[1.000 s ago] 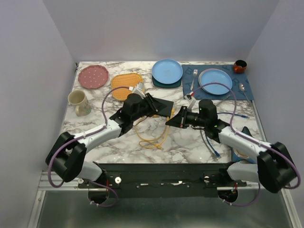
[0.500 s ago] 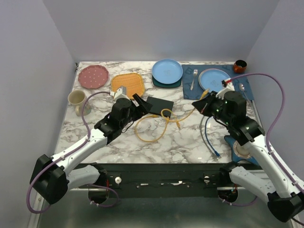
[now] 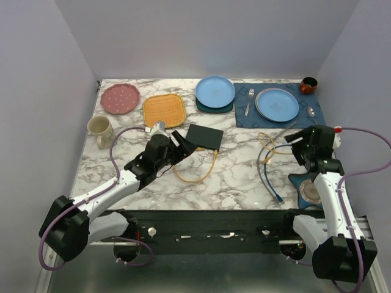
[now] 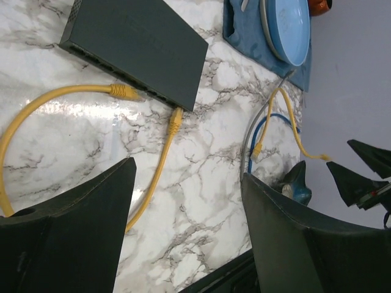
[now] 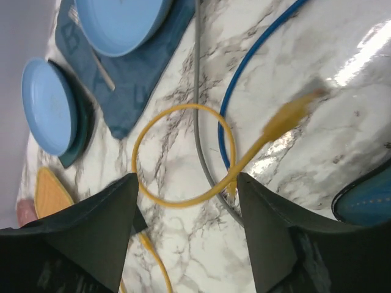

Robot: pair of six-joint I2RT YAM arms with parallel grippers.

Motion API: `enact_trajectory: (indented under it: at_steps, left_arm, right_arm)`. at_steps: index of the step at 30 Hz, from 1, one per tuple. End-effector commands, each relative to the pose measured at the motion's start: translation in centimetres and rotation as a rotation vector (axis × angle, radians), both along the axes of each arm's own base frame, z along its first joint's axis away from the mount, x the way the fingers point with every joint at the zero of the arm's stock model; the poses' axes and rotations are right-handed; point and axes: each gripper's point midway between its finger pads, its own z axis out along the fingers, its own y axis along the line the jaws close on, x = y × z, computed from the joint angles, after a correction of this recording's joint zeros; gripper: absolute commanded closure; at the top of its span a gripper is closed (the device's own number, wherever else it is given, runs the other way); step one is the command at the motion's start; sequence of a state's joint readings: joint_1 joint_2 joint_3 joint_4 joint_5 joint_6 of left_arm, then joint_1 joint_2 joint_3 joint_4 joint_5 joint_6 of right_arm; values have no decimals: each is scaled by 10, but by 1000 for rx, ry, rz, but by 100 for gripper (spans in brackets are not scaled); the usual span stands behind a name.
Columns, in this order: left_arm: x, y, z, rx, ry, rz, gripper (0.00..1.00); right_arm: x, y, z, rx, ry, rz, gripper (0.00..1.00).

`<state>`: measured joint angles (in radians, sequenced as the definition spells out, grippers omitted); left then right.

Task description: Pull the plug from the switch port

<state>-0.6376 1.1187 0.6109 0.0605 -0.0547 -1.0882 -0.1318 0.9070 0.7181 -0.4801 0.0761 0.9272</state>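
Plainly, the switch [image 3: 204, 137] lies flat on the marble table [image 3: 232, 177], toward the back middle. It sits just to the right of an orange mat [image 3: 164, 110] and well apart from the right arm. We see the left gripper [image 4: 187, 170] hovering near the switch's socket edge, its fingers spread wide with nothing between them. A yellow cable [image 4: 67, 91] curls on the table beneath it. Its end plugs [image 4: 125, 92] lie right at the socket edge, and we cannot tell whether either sits in a port. Over on the right, the right gripper [image 5: 187, 177] hangs above the table with its fingers also spread, gripping nothing. Beyond its fingertips a second yellow cable [image 5: 250, 157] forms a loop that crosses a grey cable [image 5: 197, 73] and a blue cable [image 5: 238, 67]. The loose plug [image 5: 293, 113] at its end shows blurred, clear of both fingers. Behind that loop a blue plate [image 3: 277, 104] and a fork [image 3: 249, 101] rest on a blue placemat [image 3: 242, 119].
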Motion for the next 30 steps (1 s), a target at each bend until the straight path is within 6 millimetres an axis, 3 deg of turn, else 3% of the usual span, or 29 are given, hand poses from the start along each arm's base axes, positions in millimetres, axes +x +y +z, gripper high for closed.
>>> enact_trajectory:
  at_steps: [1,7,10,13,14,15,18,21,25,26,29,30]
  left_arm:
    - [-8,2,5,-35,-32,-16,18]
    - [-7,-3,-1,-48,-18,-28,18]
    - [-7,-5,-7,-53,-1,-26,18]
    - [-6,-5,-13,-55,13,-20,19]
    - [-6,-6,-14,-56,17,-22,19]
    - [-5,-7,-18,-53,28,-19,19]
    - [-1,-12,-21,-53,40,-26,21]
    - [2,-21,-23,-71,37,-52,22]
    - [6,-35,-28,-122,31,-93,23]
    - [7,-40,-41,-116,59,-104,23]
    - [9,-57,-45,-148,91,-164,27]
    - [9,-61,-56,-146,118,-173,28]
  right_arm:
    - [19,45,24,142,-123,215,17]
    - [30,100,53,133,-231,490,15]
    - [36,137,64,130,-298,640,21]
    - [48,177,52,177,-276,774,37]
    - [56,189,32,196,-210,804,42]
    - [62,207,35,199,-208,856,54]
    - [79,240,16,211,-146,932,75]
    - [95,252,-6,222,-96,945,85]
    - [113,271,-13,279,-92,1007,90]
    - [115,276,-16,297,-87,1023,91]
    - [121,286,-34,334,-52,1048,97]
    - [122,290,-37,341,-54,1057,99]
